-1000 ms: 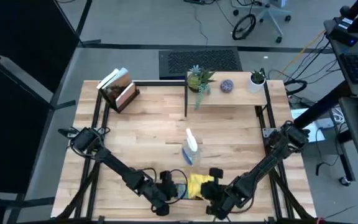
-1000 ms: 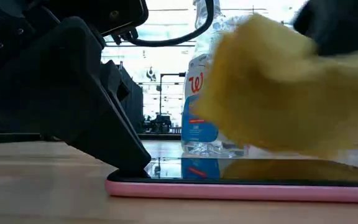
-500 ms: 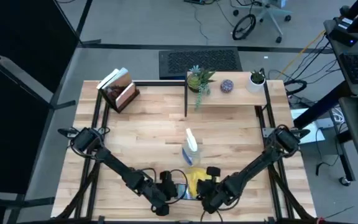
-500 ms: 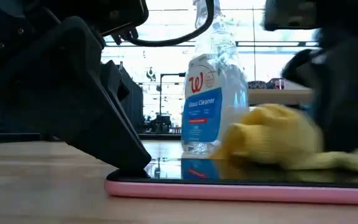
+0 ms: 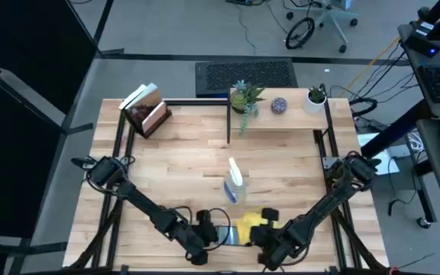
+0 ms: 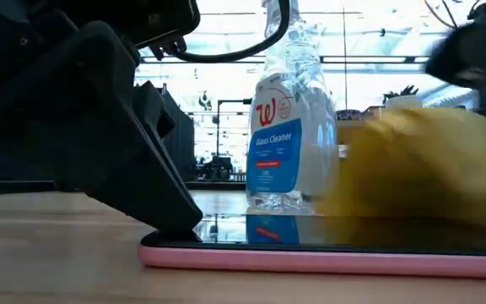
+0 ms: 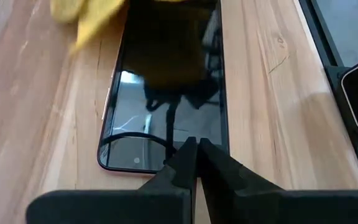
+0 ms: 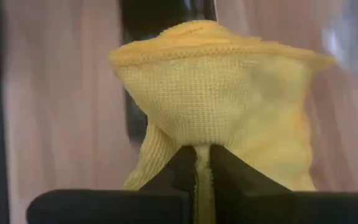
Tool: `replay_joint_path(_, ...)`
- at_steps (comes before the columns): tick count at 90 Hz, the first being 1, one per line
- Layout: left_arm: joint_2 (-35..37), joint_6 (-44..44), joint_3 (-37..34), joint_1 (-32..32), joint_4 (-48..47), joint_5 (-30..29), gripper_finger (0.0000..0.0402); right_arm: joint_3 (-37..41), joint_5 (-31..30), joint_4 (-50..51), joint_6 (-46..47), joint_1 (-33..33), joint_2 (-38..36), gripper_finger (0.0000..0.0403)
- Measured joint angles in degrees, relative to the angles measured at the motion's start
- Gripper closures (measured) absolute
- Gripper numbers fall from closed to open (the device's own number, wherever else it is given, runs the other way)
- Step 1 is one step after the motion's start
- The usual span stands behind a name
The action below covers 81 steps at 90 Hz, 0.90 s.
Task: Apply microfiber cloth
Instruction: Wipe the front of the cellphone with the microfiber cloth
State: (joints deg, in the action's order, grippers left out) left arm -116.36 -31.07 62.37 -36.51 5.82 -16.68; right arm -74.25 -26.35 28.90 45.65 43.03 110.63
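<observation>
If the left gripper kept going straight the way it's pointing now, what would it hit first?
Probably the phone: the left gripper, fingers shut, already rests its tips on the near end of the screen. Farther along lies the microfiber cloth held by the right gripper.

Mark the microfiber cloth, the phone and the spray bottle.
microfiber cloth (image 8: 213,106): right wrist view, middle of the bunched fabric.
phone (image 7: 166,99): left wrist view, middle of the dark screen.
spray bottle (image 6: 287,143): low view, on the label.
</observation>
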Motion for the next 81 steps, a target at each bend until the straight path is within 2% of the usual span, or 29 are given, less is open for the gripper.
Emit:
replay_joint_path(21,0.00,0.24,0.00,0.02,0.38,-0.09,0.0396,-0.06,-1.55,-21.05,-12.98,-4.38,2.93,0.0390)
replay_joint_path(38,-0.03,0.53,-0.03,0.02,1.28,-0.03,0.0396,-0.08,3.76,-30.63,-15.40,-6.56,8.49,0.0390)
replay_joint_path(66,-0.04,1.49,-0.07,0.04,1.41,-0.01,0.0396,-0.35,3.81,-34.34,-13.75,-8.23,14.34,0.0390)
replay_joint_path(81,-0.04,1.49,-0.04,0.02,0.96,-0.12,0.0396,-0.49,5.51,-32.04,-13.34,-7.76,14.91,0.0390)
